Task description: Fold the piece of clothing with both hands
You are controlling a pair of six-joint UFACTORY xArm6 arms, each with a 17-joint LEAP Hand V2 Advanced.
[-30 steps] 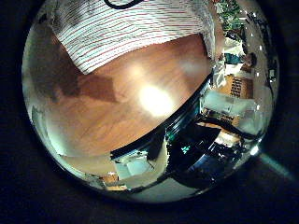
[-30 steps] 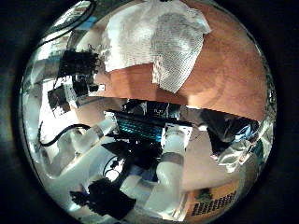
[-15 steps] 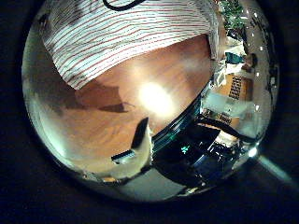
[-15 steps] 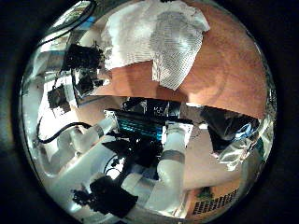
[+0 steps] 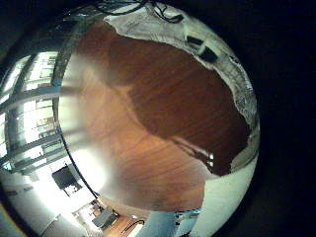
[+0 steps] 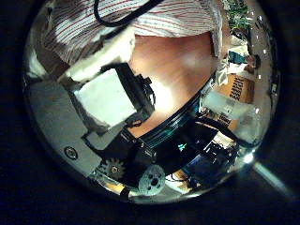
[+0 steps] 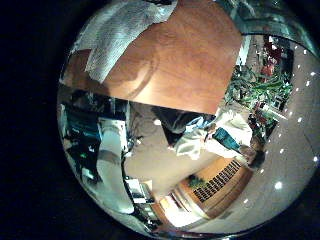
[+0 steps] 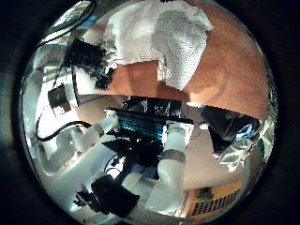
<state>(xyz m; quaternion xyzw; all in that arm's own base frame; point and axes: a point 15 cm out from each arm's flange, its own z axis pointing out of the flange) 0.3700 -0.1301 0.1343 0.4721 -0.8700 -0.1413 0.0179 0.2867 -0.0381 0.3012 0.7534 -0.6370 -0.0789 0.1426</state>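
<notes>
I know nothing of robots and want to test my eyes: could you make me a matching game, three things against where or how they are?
1 piece of clothing
2 table
3 left hand

A bears the cloth
B close before its own palm camera, at the cloth's edge
C lies rumpled on the wood

Pairs: 1-C, 2-A, 3-B

Wood table (image 8: 230,75) w/ striped garment (image 8: 164,42) crumpled on top.

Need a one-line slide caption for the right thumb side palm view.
Striped garment lies rumpled on the wooden table, a hand at its edge.
</notes>
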